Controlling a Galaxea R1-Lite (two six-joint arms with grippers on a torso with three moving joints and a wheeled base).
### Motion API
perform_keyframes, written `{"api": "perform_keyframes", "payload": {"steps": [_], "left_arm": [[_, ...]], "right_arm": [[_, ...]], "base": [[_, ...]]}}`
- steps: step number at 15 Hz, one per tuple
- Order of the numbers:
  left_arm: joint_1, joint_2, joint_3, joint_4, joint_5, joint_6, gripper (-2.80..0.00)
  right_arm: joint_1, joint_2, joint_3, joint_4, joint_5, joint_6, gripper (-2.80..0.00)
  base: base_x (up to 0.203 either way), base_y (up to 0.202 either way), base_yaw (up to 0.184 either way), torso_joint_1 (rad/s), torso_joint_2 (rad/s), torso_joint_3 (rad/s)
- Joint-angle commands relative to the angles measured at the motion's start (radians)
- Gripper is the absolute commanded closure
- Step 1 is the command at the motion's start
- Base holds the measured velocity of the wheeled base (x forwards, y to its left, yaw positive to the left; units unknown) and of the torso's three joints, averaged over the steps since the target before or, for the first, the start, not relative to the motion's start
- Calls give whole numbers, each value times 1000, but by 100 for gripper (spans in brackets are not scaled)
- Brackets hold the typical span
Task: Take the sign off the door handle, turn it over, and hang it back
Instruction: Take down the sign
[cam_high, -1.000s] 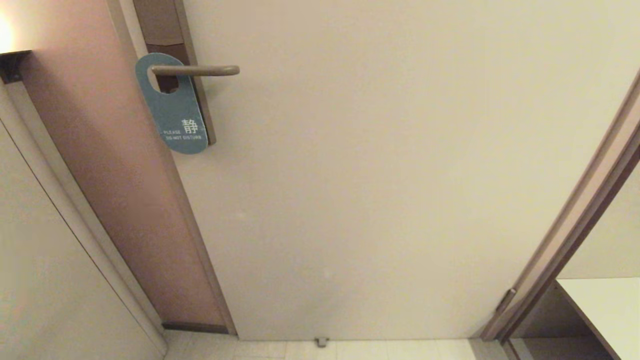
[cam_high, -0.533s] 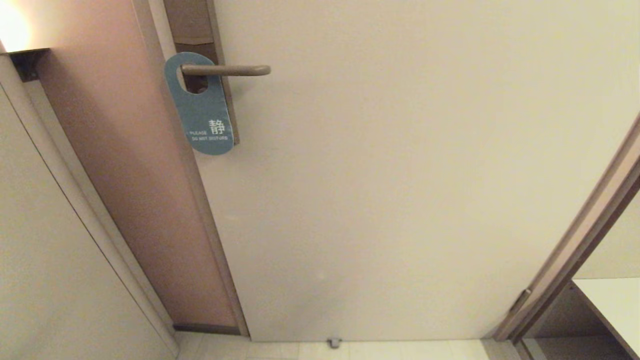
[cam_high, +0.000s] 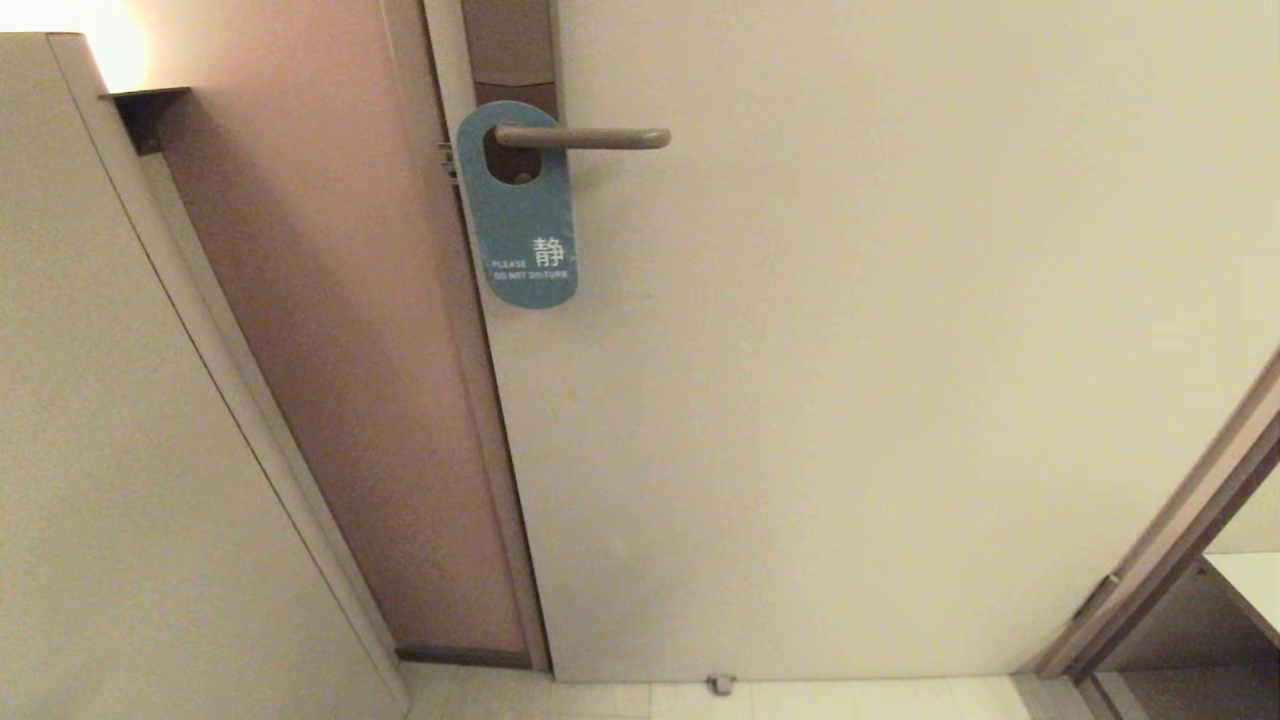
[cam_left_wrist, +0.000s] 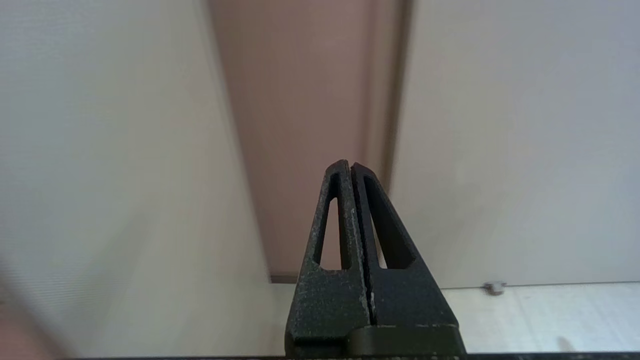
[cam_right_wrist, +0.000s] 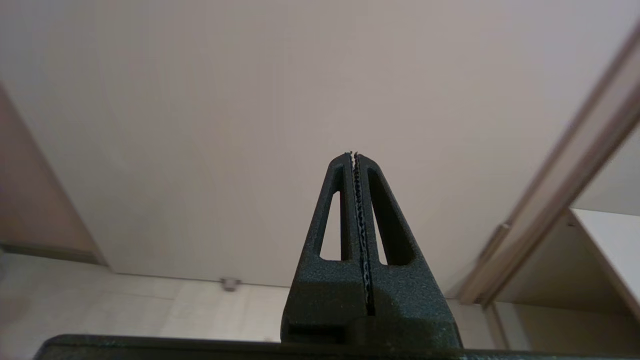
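the sign (cam_high: 522, 205) hangs by its oval hole on the door handle (cam_high: 583, 138), high in the head view and left of the middle of it, with the teal "please do not disturb" face outward. its long axis runs straight down from the lever, flat against the door (cam_high: 850, 350) and over the brown backplate (cam_high: 508, 45), whose upper part shows above it. the handle lies level, its pivot on the left inside the card's hole and its rounded free end pointing right, so the card can only slide off toward the right. neither arm shows in the head view. the left gripper (cam_left_wrist: 351, 166) appears only in its own wrist view, jaws pressed together and holding nothing, aimed at the low stretch of the door's left edge where it meets the pinkish wall panel (cam_high: 330, 350), near the floor. the right gripper (cam_right_wrist: 354, 155) is likewise closed flat and empty, facing the plain lower door with the doorstop (cam_right_wrist: 229, 284) at the floor and the door frame (cam_right_wrist: 560, 190) off to the right. so the sign sits well above both claws, and on the left side of the door. judged from that, the left arm looks the nearer one to reach it, since its view already lines up with the door edge below the card, while the right arm faces bare door further right. either claw would have to rise a long way and spread its jaws before it could pinch the card's lower rounded end. nothing of the task is done yet.
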Motion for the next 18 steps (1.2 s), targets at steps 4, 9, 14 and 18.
{"api": "perform_keyframes", "payload": {"steps": [4, 9, 14, 18], "left_arm": [[-1, 0, 0, 0, 1, 1, 0], [-1, 0, 0, 0, 1, 1, 0], [-1, 0, 0, 0, 1, 4, 0], [-1, 0, 0, 0, -1, 3, 0]], "right_arm": [[0, 1, 0, 0, 0, 0, 0], [0, 1, 0, 0, 0, 0, 0], [0, 1, 0, 0, 0, 0, 0], [0, 1, 0, 0, 0, 0, 0]], "base": [[0, 152, -2, 4, 0, 3], [0, 0, 0, 0, 0, 0], [0, 0, 0, 0, 0, 0], [0, 0, 0, 0, 0, 0]]}}
